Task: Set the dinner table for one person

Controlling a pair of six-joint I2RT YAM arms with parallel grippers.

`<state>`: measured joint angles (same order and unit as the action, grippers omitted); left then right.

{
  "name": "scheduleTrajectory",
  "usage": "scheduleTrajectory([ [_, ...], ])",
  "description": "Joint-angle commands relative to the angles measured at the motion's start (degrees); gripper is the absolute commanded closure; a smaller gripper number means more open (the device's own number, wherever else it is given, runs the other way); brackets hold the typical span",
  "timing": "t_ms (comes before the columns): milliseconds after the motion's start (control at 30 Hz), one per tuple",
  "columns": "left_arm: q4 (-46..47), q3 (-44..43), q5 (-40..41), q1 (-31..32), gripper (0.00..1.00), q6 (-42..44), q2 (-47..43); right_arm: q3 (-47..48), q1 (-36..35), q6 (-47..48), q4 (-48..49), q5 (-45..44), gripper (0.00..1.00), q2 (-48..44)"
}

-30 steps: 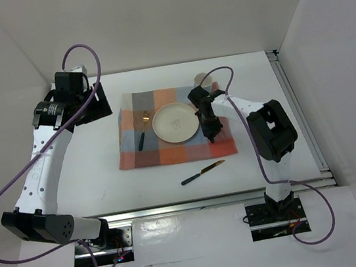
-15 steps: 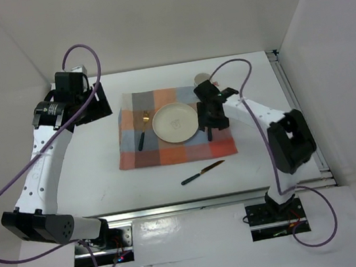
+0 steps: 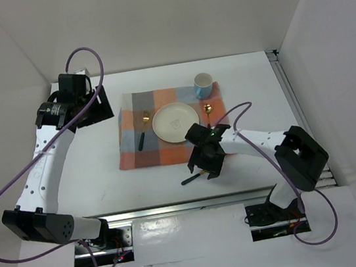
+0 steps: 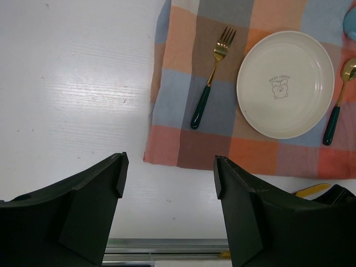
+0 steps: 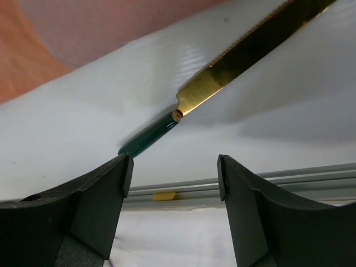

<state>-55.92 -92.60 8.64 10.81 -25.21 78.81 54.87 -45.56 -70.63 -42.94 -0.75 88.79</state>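
On the white dinner table (image 3: 92, 185) lies a checked cloth (image 3: 134, 154). On it are a cream plate (image 3: 176, 122), a gold fork with a green handle (image 3: 142, 130) to its left, a matching spoon (image 3: 207, 111) to its right and a blue cup (image 3: 203, 85) at the back right. A gold knife with a green handle (image 3: 187, 180) lies on the bare table in front of the cloth. My right gripper (image 3: 201, 168) hovers open over it; the knife (image 5: 222, 72) sits just beyond its fingertips (image 5: 119, 167). My left gripper (image 3: 86, 108) is open, empty and raised at the back left.
A metal rail (image 3: 175, 206) runs along the near table edge, close in front of the knife (image 5: 250, 183). White walls enclose the back and both sides. The left wrist view shows the cloth (image 4: 183, 150), fork (image 4: 208, 94), plate (image 4: 286, 83) and spoon (image 4: 336, 105) from above.
My right gripper moved from beside the plate towards the near edge and now sits over the knife. The spoon and cup, hidden before, now show. The left arm barely moved.
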Motion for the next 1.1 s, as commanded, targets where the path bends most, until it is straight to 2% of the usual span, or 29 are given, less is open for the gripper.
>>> scheduleTrajectory([
  [0,1.43,0.31,-0.38,0.27,0.2,1.13,-0.85,1.99,-2.07,-12.15,0.23,0.41,0.26,3.12],
  [167,1.43,0.93,-0.91,0.27,0.2,1.13,-0.85,6.73,-3.13,-13.39,-0.39,-0.3,0.28,8.93],
  [333,1.43,0.93,-0.39,0.27,0.2,1.66,-0.85,9.11,-3.13,-16.37,-3.37,-0.3,0.38,12.63],
  [367,1.43,0.93,-0.38,0.27,0.2,1.66,-0.85,9.11,-3.13,-18.03,-3.99,-0.3,0.46,13.33],
  [467,1.43,1.45,-0.38,0.27,0.2,1.66,-0.85,6.57,-3.13,-21.2,-4.52,-0.92,0.6,11.33],
  [500,1.43,1.45,-0.38,0.27,0.2,1.66,-0.85,4.48,-3.13,-22.26,-4.52,-0.92,0.71,10.36],
  [700,1.43,0.4,-0.91,0.79,0.2,1.66,-0.85,-0.64,-3.13,-28.5,-8.73,-4.95,0.89,-0.19],
  [833,1.43,0.4,-0.91,0.79,0.2,1.66,-0.85,-1.26,-4.97,-30.53,-15.4,-9.26,0.9,-8.52],
  [967,1.96,1.18,-0.91,0.79,0.2,1.66,-0.85,1.81,-4.98,-26.58,-21.9,-14.79,0.93,-11.88],
  [1033,2.48,1.19,-0.91,0.79,0.2,1.66,-0.85,4.7,-4.98,-23.68,-24.37,-20.76,0.94,-12.59],
  [1067,2.48,1.19,-0.91,0.79,0.2,1.66,-0.24,5.76,-4.98,-19.5,-24.47,-22.69,0.94,-12.59],
])
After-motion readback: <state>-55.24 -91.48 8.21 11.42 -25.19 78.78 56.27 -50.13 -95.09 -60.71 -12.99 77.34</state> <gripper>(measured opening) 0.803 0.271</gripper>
